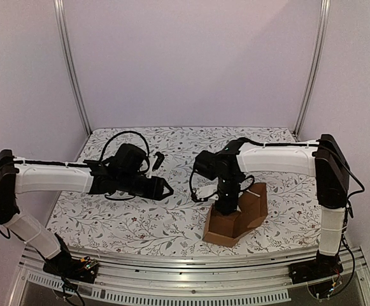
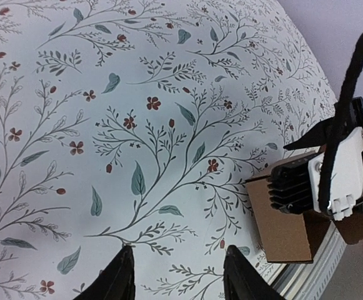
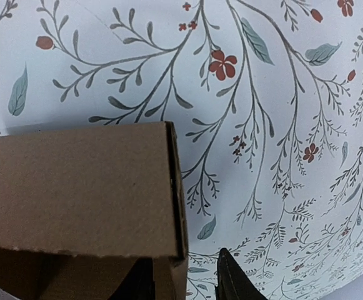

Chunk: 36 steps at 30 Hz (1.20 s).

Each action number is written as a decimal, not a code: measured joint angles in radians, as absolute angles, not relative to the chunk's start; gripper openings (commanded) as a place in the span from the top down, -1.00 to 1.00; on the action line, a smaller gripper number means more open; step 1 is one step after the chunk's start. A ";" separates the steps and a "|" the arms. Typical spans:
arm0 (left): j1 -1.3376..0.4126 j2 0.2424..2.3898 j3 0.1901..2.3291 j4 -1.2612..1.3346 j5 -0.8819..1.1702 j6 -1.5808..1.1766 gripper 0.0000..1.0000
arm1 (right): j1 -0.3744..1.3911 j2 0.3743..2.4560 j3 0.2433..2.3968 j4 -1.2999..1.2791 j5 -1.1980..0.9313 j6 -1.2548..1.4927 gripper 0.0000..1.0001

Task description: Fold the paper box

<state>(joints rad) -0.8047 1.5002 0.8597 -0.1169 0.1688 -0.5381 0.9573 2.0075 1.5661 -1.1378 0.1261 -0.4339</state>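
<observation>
By the table (image 1: 140, 223) edge (right half) sits the paper box (image 1: 234, 222).

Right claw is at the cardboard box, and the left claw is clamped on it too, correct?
No. The left claw is off the paper box: the left wrist view shows its fingers apart over floral cloth, gripping nothing. The right claw is at the box.
</observation>
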 measured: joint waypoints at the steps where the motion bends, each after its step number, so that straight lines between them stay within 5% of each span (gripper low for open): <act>1: -0.809 1.502 0.861 -0.117 0.169 -0.538 0.02 | 0.957 2.004 1.568 -1.134 0.126 -0.434 0.32; 18: -0.898 1.559 0.941 -0.110 0.181 -0.521 -0.19 | 0.957 1.752 1.585 -1.013 0.114 -0.377 0.17; 27: -0.922 1.693 1.098 -0.142 0.242 -0.451 -0.21 | 0.932 1.408 1.468 -0.872 0.197 -0.240 -0.34; 36: -0.957 1.904 1.409 -0.353 0.286 -0.224 -0.20 | 0.886 1.282 1.281 -0.850 0.260 -0.102 -0.41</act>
